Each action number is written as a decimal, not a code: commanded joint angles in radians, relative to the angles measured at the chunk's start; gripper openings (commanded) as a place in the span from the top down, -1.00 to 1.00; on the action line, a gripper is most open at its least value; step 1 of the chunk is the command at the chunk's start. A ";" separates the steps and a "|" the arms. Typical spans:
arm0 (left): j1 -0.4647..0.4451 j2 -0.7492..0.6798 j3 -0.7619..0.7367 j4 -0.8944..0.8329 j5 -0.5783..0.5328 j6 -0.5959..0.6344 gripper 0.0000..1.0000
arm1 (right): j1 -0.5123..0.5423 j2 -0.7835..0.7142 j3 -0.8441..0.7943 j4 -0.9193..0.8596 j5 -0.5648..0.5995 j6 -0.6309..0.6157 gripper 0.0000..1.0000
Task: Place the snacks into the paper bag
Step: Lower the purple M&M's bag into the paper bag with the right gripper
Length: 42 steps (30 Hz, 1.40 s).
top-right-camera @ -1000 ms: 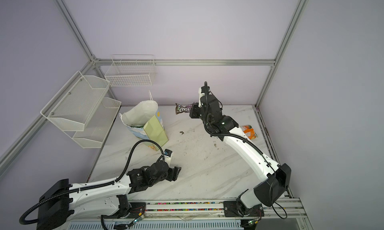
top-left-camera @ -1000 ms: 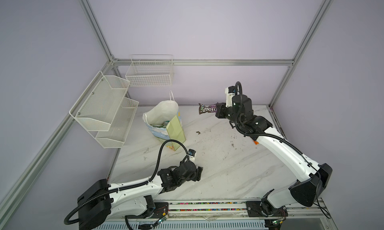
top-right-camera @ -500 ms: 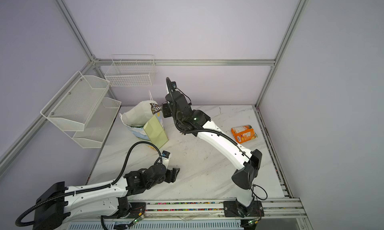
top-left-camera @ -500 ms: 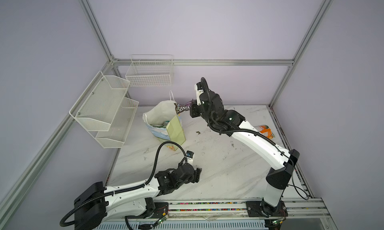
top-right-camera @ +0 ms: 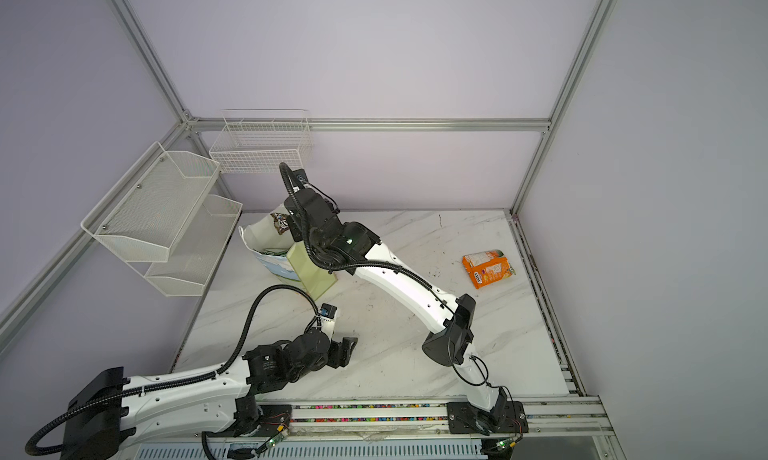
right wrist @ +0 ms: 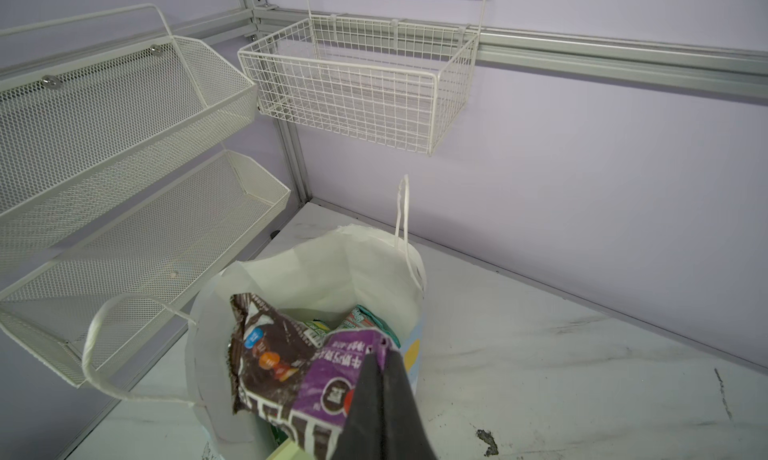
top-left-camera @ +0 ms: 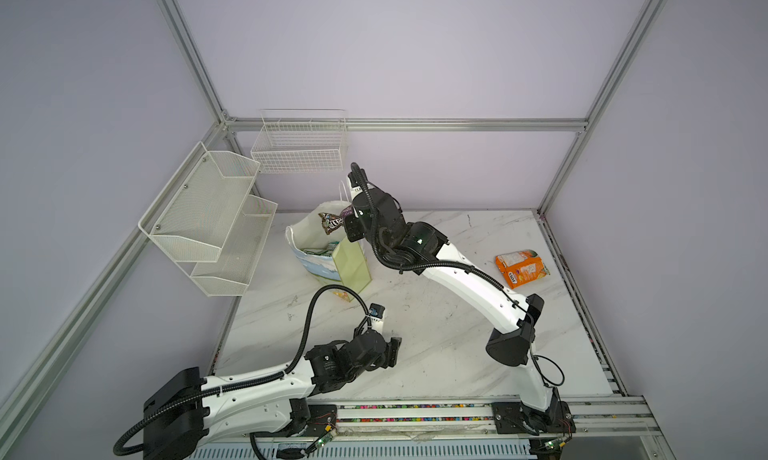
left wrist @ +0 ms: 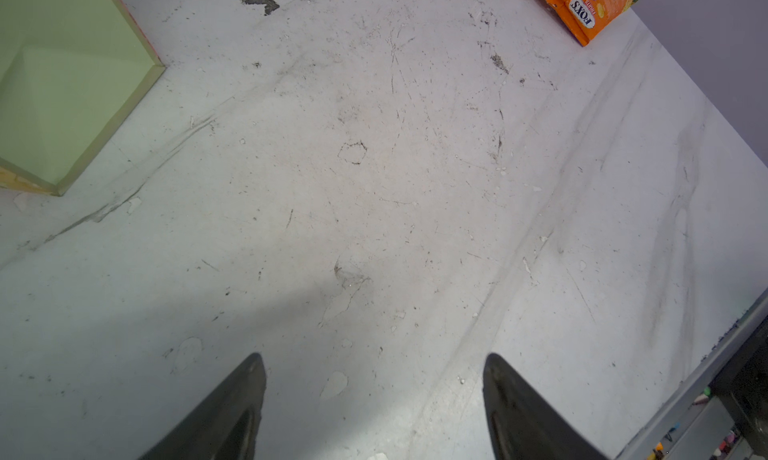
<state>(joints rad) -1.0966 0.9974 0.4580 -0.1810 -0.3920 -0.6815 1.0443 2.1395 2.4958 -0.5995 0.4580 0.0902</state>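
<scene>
Purple wrapper [right wrist: 299, 366] in right hand [right wrist: 379, 354] above bag [right wrist: 332, 262]

I'm working in a lab robot cell: aluminium frame [top-left-camera: 415, 124], bare lilac walls [top-left-camera: 415, 55], scuffed marble-look surface [top-left-camera: 436, 333].

The orange packet [left wrist: 584, 9] near the table's [top-left-camera: 436, 354] right edge reads "FOX'S"; the purple wrapper's [right wrist: 291, 366] print is unreadable.

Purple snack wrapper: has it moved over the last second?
Yes. In both top views the purple wrapper, pinched in the right tool, has travelled left from over the open table to above the mouth of the paper bag, which stayed put.
</scene>
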 commanded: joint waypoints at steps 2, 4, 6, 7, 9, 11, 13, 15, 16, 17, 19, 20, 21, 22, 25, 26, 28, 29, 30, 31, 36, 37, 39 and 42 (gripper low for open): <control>-0.008 -0.022 -0.045 0.009 -0.030 -0.021 -0.62 | 0.016 0.016 0.046 -0.012 0.063 -0.046 1.00; -0.008 -0.022 -0.045 0.008 -0.030 -0.021 -0.62 | 0.023 0.023 0.046 -0.001 0.073 -0.053 1.00; -0.009 -0.020 -0.044 0.008 -0.030 -0.021 -0.62 | 0.027 0.030 0.046 0.010 0.077 -0.056 1.00; -0.012 -0.020 -0.044 0.008 -0.030 -0.023 -0.62 | 0.029 0.032 0.045 0.018 0.079 -0.058 1.00; -0.010 -0.018 -0.043 0.008 -0.031 -0.023 -0.62 | 0.034 0.044 0.046 0.031 0.083 -0.062 1.00; -0.011 -0.016 -0.042 0.008 -0.032 -0.023 -0.62 | 0.039 0.060 0.058 0.039 0.095 -0.069 1.00; -0.012 -0.016 -0.042 0.008 -0.031 -0.023 -0.62 | 0.044 0.081 0.081 0.041 0.110 -0.077 1.00; -0.014 -0.017 -0.042 0.008 -0.033 -0.024 -0.62 | 0.049 0.099 0.100 0.045 0.124 -0.087 1.00; -0.014 -0.017 -0.042 0.008 -0.033 -0.024 -0.62 | 0.053 0.108 0.107 0.049 0.127 -0.092 1.00; -0.015 -0.017 -0.041 0.007 -0.033 -0.024 -0.62 | 0.056 0.113 0.112 0.053 0.130 -0.098 1.00; -0.016 -0.019 -0.040 0.007 -0.036 -0.025 -0.62 | 0.065 0.128 0.124 0.066 0.154 -0.115 1.00; -0.017 -0.017 -0.040 0.007 -0.037 -0.023 -0.62 | 0.069 0.135 0.131 0.069 0.167 -0.125 1.00; -0.017 -0.017 -0.038 0.008 -0.038 -0.023 -0.62 | 0.072 0.142 0.138 0.072 0.177 -0.131 1.00; -0.017 -0.017 -0.037 0.006 -0.038 -0.022 -0.62 | 0.075 0.148 0.144 0.075 0.186 -0.137 1.00; -0.017 -0.016 -0.035 0.006 -0.038 -0.020 -0.62 | 0.083 0.157 0.150 0.092 0.207 -0.155 1.00; -0.017 -0.014 -0.033 0.006 -0.039 -0.020 -0.62 | 0.084 0.160 0.150 0.100 0.217 -0.161 1.00; -0.019 -0.013 -0.032 0.005 -0.039 -0.019 -0.62 | 0.092 0.163 0.150 0.114 0.233 -0.177 1.00; -0.021 -0.013 -0.032 0.005 -0.038 -0.019 -0.62 | 0.096 0.166 0.149 0.123 0.244 -0.188 1.00; -0.019 -0.012 -0.032 0.005 -0.039 -0.019 -0.62 | 0.099 0.168 0.150 0.130 0.254 -0.197 1.00; -0.019 -0.011 -0.031 0.005 -0.039 -0.018 -0.62 | 0.103 0.172 0.151 0.138 0.267 -0.209 1.00; -0.020 -0.011 -0.030 0.003 -0.042 -0.018 -0.62 | 0.113 0.186 0.156 0.167 0.306 -0.240 1.00; -0.018 -0.011 -0.030 0.003 -0.042 -0.018 -0.62 | 0.113 0.187 0.157 0.173 0.312 -0.246 1.00; -0.018 -0.011 -0.030 0.002 -0.042 -0.020 -0.62 | 0.117 0.191 0.156 0.182 0.319 -0.261 1.00; -0.022 -0.011 -0.032 0.002 -0.044 -0.020 -0.62 | 0.118 0.198 0.157 0.195 0.321 -0.279 1.00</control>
<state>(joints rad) -1.1114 0.9905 0.4446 -0.1902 -0.4133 -0.6960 1.1553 2.3199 2.6278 -0.4534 0.7441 -0.1463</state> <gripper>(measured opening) 0.809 0.046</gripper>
